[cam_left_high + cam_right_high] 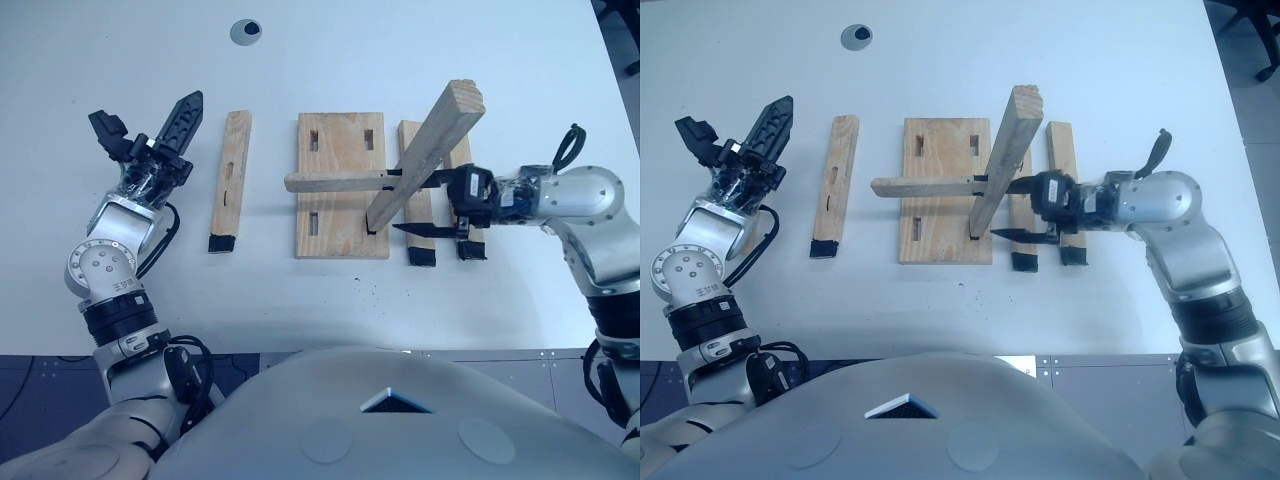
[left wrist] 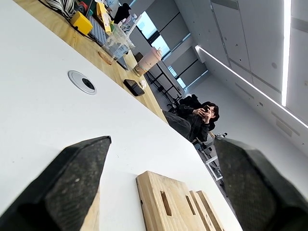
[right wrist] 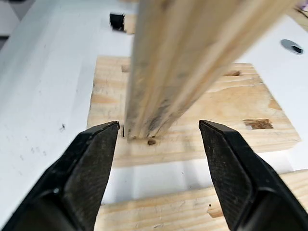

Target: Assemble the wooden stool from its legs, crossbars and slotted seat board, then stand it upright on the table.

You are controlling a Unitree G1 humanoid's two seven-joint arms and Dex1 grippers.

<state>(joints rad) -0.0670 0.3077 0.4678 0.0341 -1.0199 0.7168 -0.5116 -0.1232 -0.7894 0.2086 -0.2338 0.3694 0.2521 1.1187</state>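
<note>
Right wrist view first: how does the stool look?

Barely begun. The seat board (image 1: 330, 225) lies flat mid-table. It is a pale, rough-grained wooden rectangle with four small slots. One leg (image 1: 432, 145), a square-cut bar, has its foot at the near right slot and stands about upright.

Anything joined to it?

A thinner crossbar (image 1: 325, 182) runs from that leg leftward across the board.

And the right gripper (image 1: 394, 200)?

Spread open. Its black wedge fingers sit either side of the leg's foot with a gap on both sides, so it grips nothing.

Other parts?

Two more legs (image 1: 411, 135) lie side by side just right of the board, under that gripper, with black-capped near ends. A loose leg (image 1: 231, 175), slotted and also black-tipped, lies left of the board, apart from it.

Left gripper (image 1: 145, 108)?

Its fingers are wide apart and hold nothing, over the smooth white table (image 1: 520, 70) left of that loose leg. A round grey cable port (image 1: 246, 31) sits farther back.
</note>
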